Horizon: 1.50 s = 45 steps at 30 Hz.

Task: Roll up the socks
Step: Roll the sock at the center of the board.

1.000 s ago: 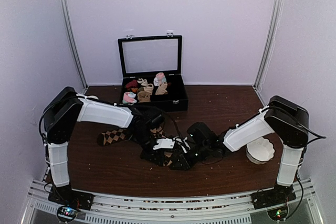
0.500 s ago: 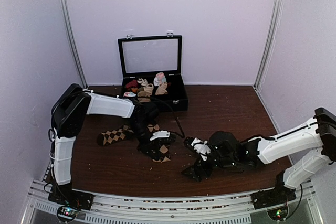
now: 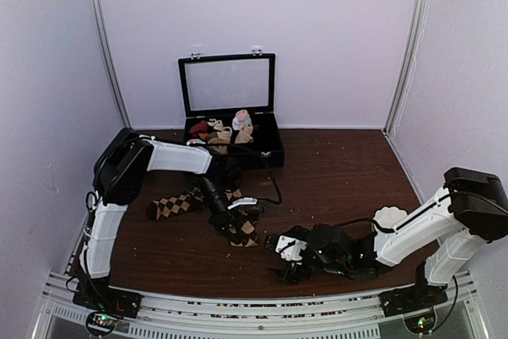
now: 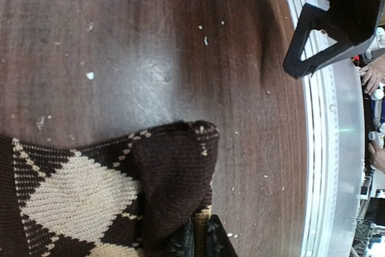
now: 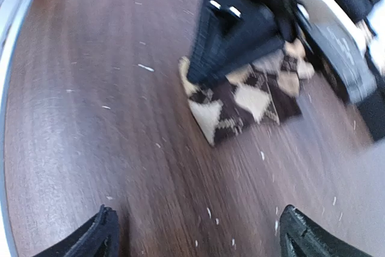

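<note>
**A:** What was nearest, at the table's front edge?

**B:** The right claw sat low at about 6 o'clock on the dark wooden table. Its two black fingertips stood wide apart with only bare wood between them. It held nothing.

**A:** And the other claw?

**B:** The left claw was just beyond it, near the table's middle, toward 10 o'clock from the right one. Its jaws were almost closed, pinching a fold of the socks.

**A:** Where did the socks lie?

**B:** They were dark brown with tan diamonds. They lay bunched under the left claw near the centre, and one end stretched flat toward 9 o'clock. In the right wrist view, a patterned corner stuck out from beneath the left claw toward the near edge.

**A:** Any writing?

**B:** Any lettering was too small to read.

**A:** Containers?

**B:** A small white bowl sat at about 4 o'clock, beside the right arm, and I could not tell what it held. At 12 o'clock, against the back wall, a black case stood open with its clear-paned lid upright. Inside lay small sock rolls in pink, white, tan and maroon.
</note>
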Each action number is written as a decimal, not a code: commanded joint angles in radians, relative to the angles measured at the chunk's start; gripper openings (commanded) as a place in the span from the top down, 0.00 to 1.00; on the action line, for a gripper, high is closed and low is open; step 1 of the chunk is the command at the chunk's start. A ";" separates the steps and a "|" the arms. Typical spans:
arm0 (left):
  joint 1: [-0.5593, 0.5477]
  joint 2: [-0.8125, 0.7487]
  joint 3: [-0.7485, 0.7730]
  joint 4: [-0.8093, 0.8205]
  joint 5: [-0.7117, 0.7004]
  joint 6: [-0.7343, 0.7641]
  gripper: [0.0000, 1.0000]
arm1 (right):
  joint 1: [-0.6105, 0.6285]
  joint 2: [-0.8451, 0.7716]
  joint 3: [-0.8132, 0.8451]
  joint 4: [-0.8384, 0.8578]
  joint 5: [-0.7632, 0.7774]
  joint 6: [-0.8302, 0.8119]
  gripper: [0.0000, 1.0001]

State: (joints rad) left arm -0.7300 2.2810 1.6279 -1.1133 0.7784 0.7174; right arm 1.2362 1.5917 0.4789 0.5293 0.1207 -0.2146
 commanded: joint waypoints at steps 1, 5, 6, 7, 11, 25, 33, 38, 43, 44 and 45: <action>0.004 0.046 0.029 -0.095 0.020 0.062 0.90 | 0.000 0.071 0.056 0.171 -0.093 -0.348 0.12; 0.004 0.073 0.049 -0.154 0.036 0.099 0.89 | 0.000 0.156 0.176 0.076 -0.122 -0.521 0.26; 0.005 0.079 0.053 -0.164 0.038 0.103 0.89 | -0.001 0.174 0.201 0.051 -0.127 -0.552 0.29; 0.005 0.083 0.056 -0.171 0.046 0.109 0.89 | -0.001 0.188 0.224 0.030 -0.131 -0.579 0.32; 0.006 0.089 0.067 -0.182 0.046 0.120 0.89 | -0.001 0.229 0.285 -0.071 -0.145 -0.661 0.41; 0.006 0.125 0.110 -0.236 0.058 0.139 0.89 | -0.028 0.356 0.373 -0.164 -0.027 -0.771 0.64; 0.007 0.130 0.115 -0.258 0.057 0.157 0.89 | -0.027 0.380 0.399 -0.240 -0.006 -0.777 0.73; 0.007 0.124 0.116 -0.264 0.066 0.175 0.88 | -0.029 0.390 0.473 -0.387 -0.033 -0.690 0.96; 0.012 0.045 0.068 -0.168 0.011 0.118 0.77 | -0.028 0.375 0.545 -0.567 -0.168 -0.548 1.00; 0.015 0.012 0.049 -0.127 -0.009 0.088 0.72 | -0.028 0.368 0.552 -0.585 -0.196 -0.511 1.00; 0.020 -0.029 0.027 -0.075 -0.038 0.051 0.66 | -0.028 0.360 0.557 -0.595 -0.223 -0.472 1.00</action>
State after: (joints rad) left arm -0.7258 2.3676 1.7069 -1.3464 0.8337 0.8474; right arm 1.2121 1.9491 1.0203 0.1360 0.0334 -0.8513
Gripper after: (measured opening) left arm 0.264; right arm 0.036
